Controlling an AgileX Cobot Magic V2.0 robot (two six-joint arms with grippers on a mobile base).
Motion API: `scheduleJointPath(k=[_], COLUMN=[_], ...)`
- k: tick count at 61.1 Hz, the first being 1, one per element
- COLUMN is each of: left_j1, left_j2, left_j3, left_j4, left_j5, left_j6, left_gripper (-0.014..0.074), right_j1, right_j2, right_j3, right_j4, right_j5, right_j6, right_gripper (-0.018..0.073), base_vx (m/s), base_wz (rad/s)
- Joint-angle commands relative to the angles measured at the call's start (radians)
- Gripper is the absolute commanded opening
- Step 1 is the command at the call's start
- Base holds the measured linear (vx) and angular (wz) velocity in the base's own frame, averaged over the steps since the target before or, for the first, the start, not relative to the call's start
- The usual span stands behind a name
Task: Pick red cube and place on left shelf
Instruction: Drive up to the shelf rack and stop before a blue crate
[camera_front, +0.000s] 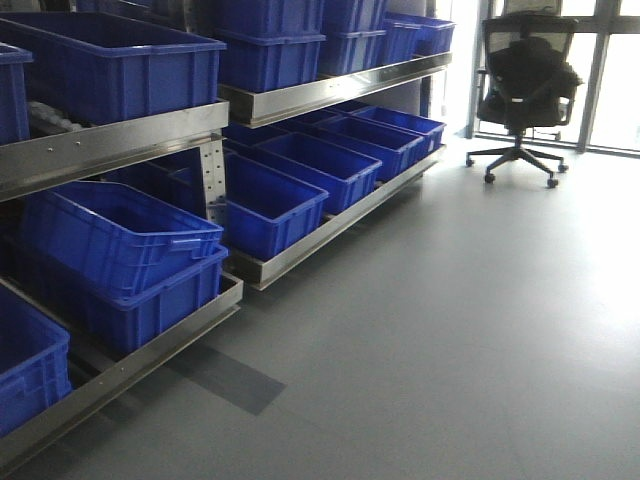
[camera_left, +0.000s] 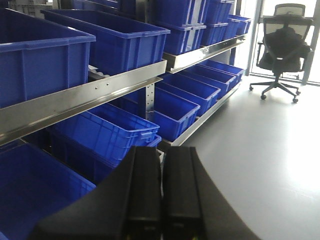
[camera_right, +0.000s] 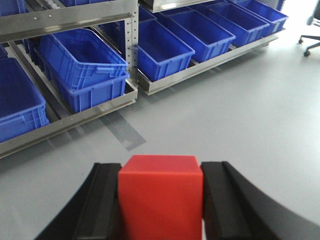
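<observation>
Ahead, open floor (camera_right: 225, 115); right hand (camera_right: 161, 175) clasps red cube (camera_right: 161, 197).

right tool (camera_right: 161, 200) gripping red cube (camera_right: 161, 192), left shelf (camera_right: 75, 17)

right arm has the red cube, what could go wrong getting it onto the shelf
1. The red cube is pinched only by its sides in the right gripper, over bare floor; a slip could drop it short of the left shelf.
2. Blue crates fill the shelf's tiers, so the cube may clip a crate rim or land inside one.
</observation>
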Motion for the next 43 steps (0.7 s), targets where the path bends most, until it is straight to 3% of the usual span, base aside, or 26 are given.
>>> scheduleJointPath(k=[1,43], left_j1=[-0.001,-0.001], left_j2=[-0.012,-0.012], left_j3=[0.024,0.024], left_j4=[-0.004,-0.004], left_j5=[-0.089,-0.089], left_j6=[-0.005,-0.005], left_gripper=[0.0102,0.0102], right_j1=[-0.005,-0.005], right_j2=[0.009,0.009], right_j3=[-0.029,-0.029], right_j4=[-0.030,-0.030], right_j5=[-0.077,-0.073], right_j6=[-0.006,-0.006], right_gripper=[0.0098,0.0098], base_vx=[0.60,0.51], base_wz=[0.30,0.55])
